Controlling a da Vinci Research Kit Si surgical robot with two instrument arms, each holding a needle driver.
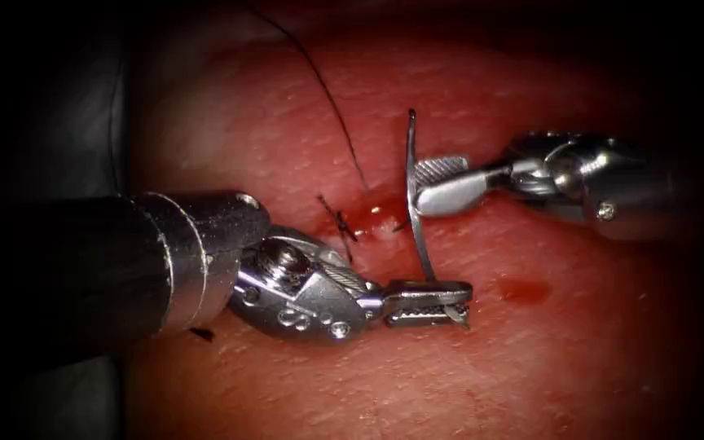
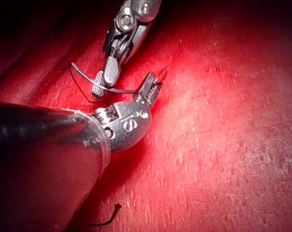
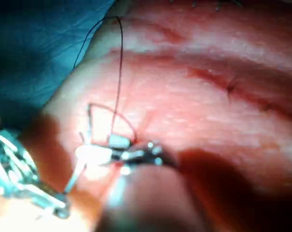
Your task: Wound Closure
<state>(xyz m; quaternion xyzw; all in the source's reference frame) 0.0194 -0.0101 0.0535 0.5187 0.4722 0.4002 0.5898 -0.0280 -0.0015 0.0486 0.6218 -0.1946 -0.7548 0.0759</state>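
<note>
The curved needle (image 1: 414, 191) stands clear of the tissue (image 1: 580, 358), just right of the cut (image 1: 350, 224). The left tool (image 1: 432, 304) is clamped near the needle's lower end and the right tool (image 1: 429, 186) is open beside its mid-curve. Thin, stiff and slick, the steel would likely twist in a loose bite, so the flat mid-body looks the safer hold. The soft tissue lies open to the right, while the thread (image 1: 327, 98) and knotted stitch (image 1: 337, 217) crowd the left.
</note>
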